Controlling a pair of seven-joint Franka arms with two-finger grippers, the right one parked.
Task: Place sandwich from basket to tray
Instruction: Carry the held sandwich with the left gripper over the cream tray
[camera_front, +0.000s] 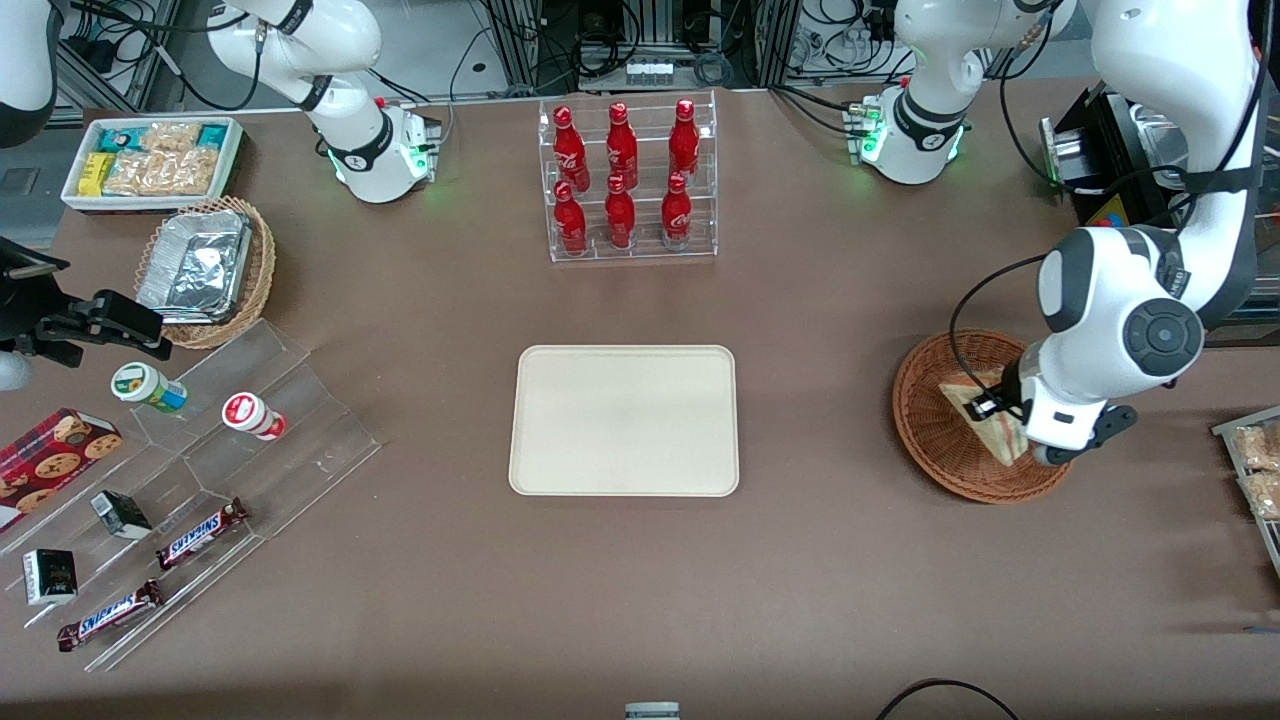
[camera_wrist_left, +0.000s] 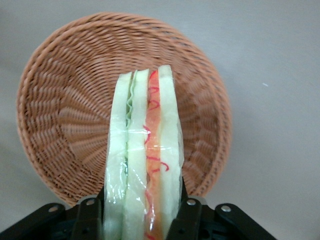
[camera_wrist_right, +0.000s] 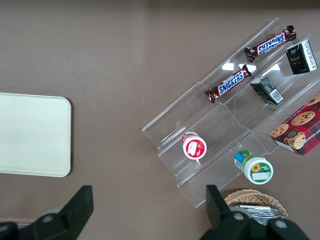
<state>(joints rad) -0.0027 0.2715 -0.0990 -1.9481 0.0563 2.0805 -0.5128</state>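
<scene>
The sandwich (camera_wrist_left: 145, 160), a wedge of pale bread wrapped in clear film with red, orange and green filling, stands on edge between my left gripper's fingers (camera_wrist_left: 189, 215). My left gripper (camera_wrist_left: 142, 220) is shut on it, just above the reddish-brown wicker basket (camera_wrist_left: 60, 115). In the front view the sandwich (camera_front: 985, 415) shows under the gripper (camera_front: 1005, 420) over the basket (camera_front: 925, 410), at the working arm's end of the table. The cream tray (camera_front: 624, 420) lies flat at the table's middle with nothing on it.
A clear rack of red bottles (camera_front: 630, 180) stands farther from the front camera than the tray. Toward the parked arm's end are a tan basket with foil containers (camera_front: 205, 265), a white snack bin (camera_front: 150, 160) and an acrylic stand with snacks (camera_front: 200, 500).
</scene>
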